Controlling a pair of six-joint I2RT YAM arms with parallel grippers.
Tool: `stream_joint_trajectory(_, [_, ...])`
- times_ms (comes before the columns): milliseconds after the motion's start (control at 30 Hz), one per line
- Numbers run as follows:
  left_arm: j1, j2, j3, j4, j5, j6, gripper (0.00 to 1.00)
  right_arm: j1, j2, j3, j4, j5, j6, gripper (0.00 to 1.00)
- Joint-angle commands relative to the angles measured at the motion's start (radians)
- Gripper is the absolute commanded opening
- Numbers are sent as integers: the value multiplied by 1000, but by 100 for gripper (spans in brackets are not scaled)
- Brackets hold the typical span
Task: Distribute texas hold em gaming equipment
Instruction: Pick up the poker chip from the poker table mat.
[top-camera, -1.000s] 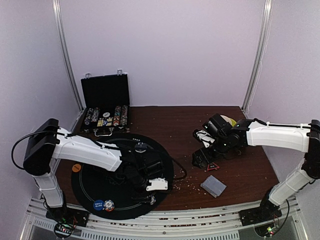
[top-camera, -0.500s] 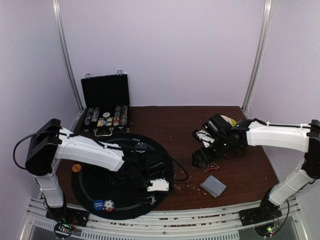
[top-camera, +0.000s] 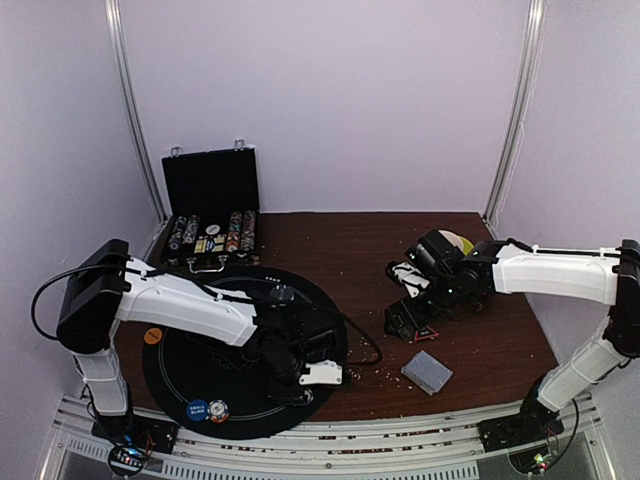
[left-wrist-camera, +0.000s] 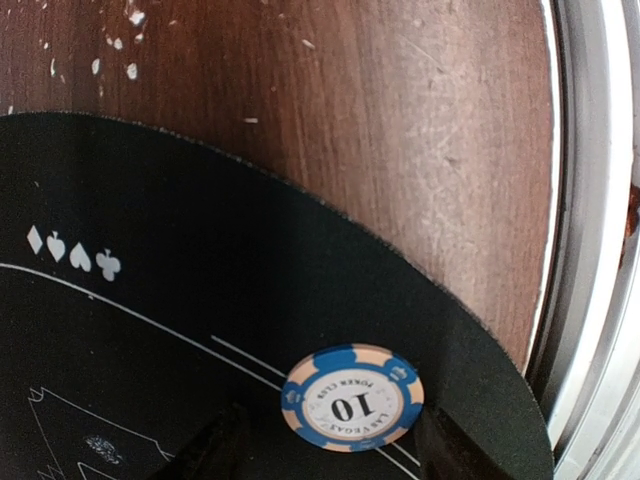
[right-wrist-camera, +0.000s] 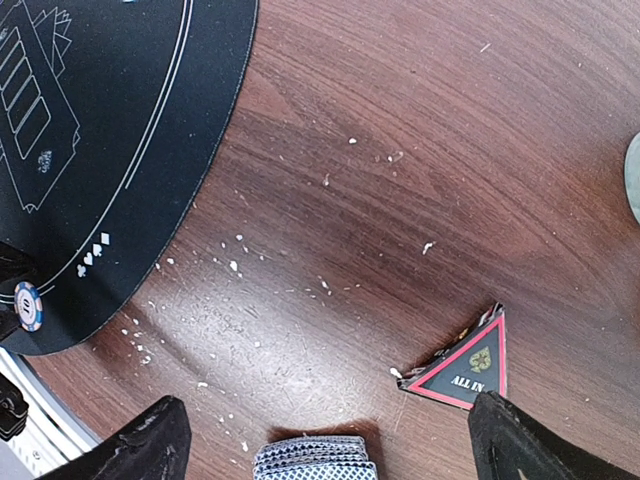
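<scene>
Top: left gripper (top-camera: 303, 385) sits low over the near-right edge of the black mat (top-camera: 190, 370). Right gripper (top-camera: 403, 318) is low over the table (top-camera: 340, 240); the card deck (top-camera: 427, 371) lies apart from it, nearer the bases.
Left wrist: fingers (left-wrist-camera: 215, 452) holding the blue chip (left-wrist-camera: 352, 398), which is tilted over the mat. Chip pinched.
Right wrist: fingers (right-wrist-camera: 150, 445) spread wide, nothing held. Deck's edge shows at frame bottom between them, ALL IN triangle (right-wrist-camera: 465, 365) near it.

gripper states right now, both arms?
Left gripper: closed, fingers on the blue chip's edges, gripping it.
Right gripper: open wide, holding nothing.
</scene>
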Motion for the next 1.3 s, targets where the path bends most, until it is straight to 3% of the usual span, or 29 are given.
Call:
stream_joint_trajectory(0, [-37,58,-2,139,48,14,61,-3,2,-8,2,-12,13,100])
stream_joint_trajectory(400, [-38,34,-24,175,39,8,39,-3,13,-9,3,-15,16,100])
stream_joint_trajectory(967, [11,-123,-122,141,35,-3,32,-3,26,5,-7,-18,18,100])
stream_joint_trajectory(1133, [15,-74,-106,116,44,13,41,-3,35,12,-6,-19,16,100])
stream_joint_trajectory(1267, [4,-30,-51,120,74,3,61,-2,38,16,-7,-24,18,100])
